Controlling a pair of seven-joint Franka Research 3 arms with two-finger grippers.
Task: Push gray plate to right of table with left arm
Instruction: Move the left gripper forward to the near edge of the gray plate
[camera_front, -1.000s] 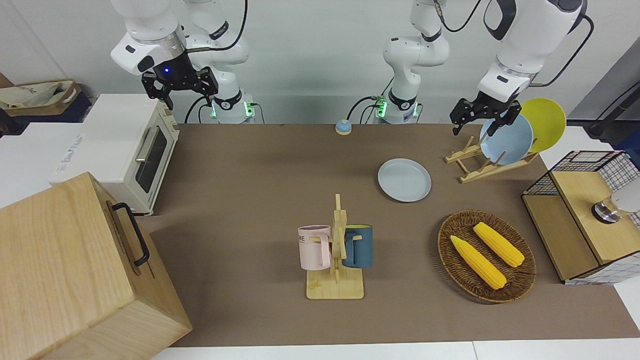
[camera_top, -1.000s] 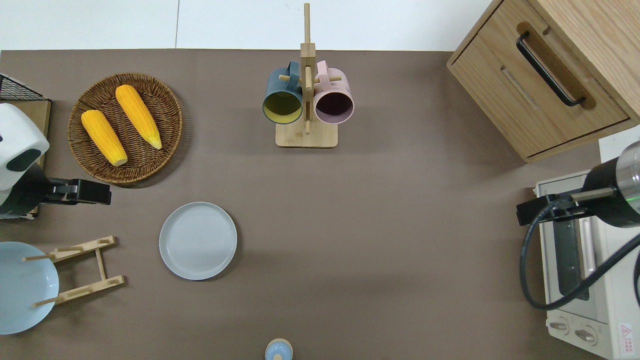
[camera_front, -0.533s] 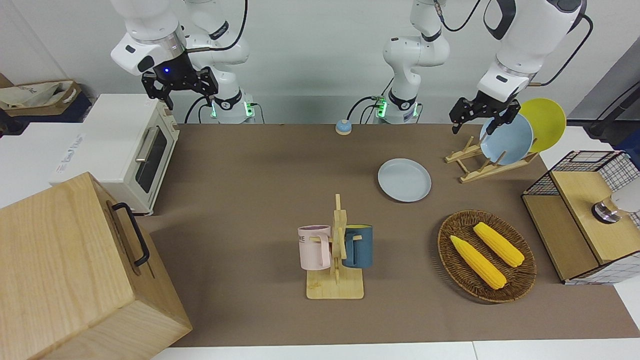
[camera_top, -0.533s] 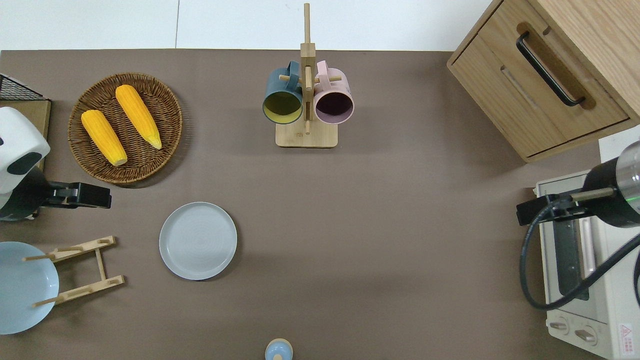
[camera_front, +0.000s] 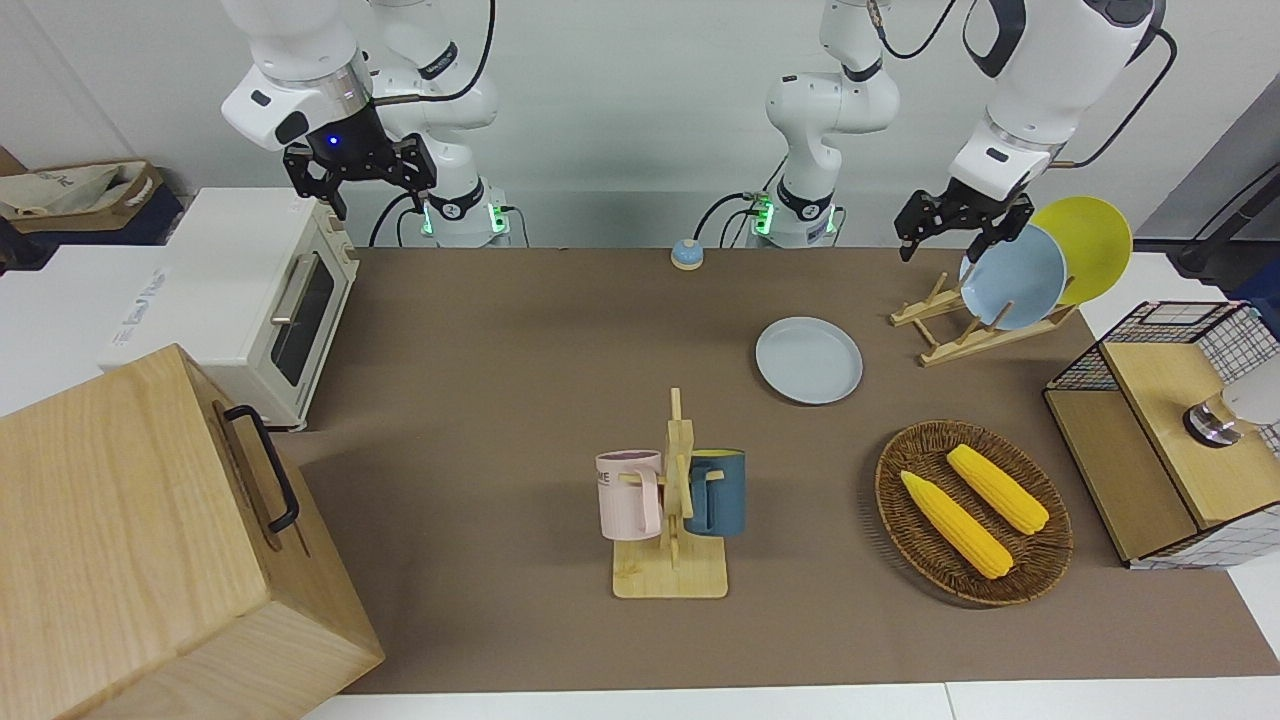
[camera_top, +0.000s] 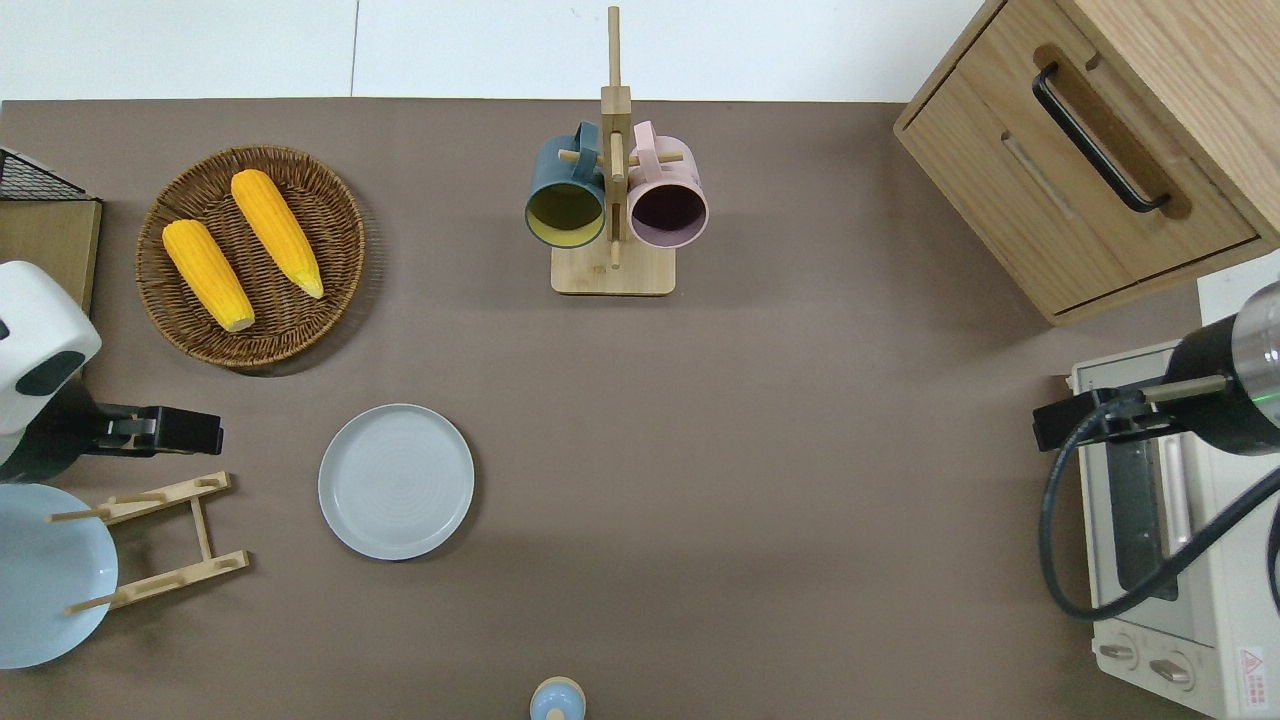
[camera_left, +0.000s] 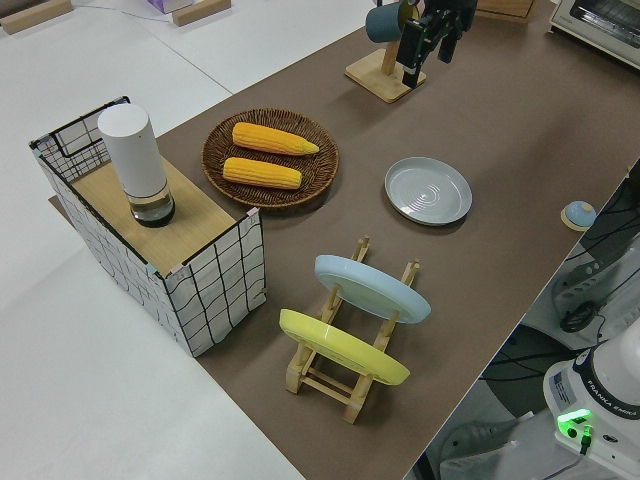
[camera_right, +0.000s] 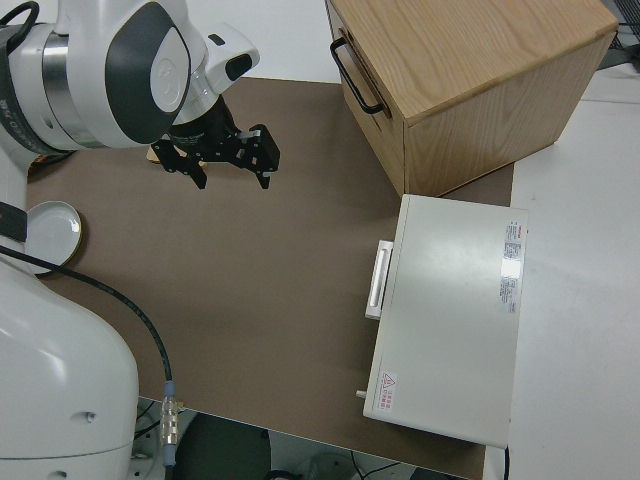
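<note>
Gray plate (camera_top: 396, 481): flat on table (camera_top: 760, 480), between wooden rack (camera_top: 160, 540) and table middle; position unchanged. My left hand (camera_top: 205, 432): fingers apart, airborne, shifted toward rack since earlier frame, clear of plate. Right arm: parked.

The letters "ME" are seen on the pink mug (camera_front: 628, 494), low in the middle of the front view. "FRANKA EMIKA" is printed on a white robot base (camera_left: 600, 400) at the lower right of the left side view. Other labels are not legible.
</note>
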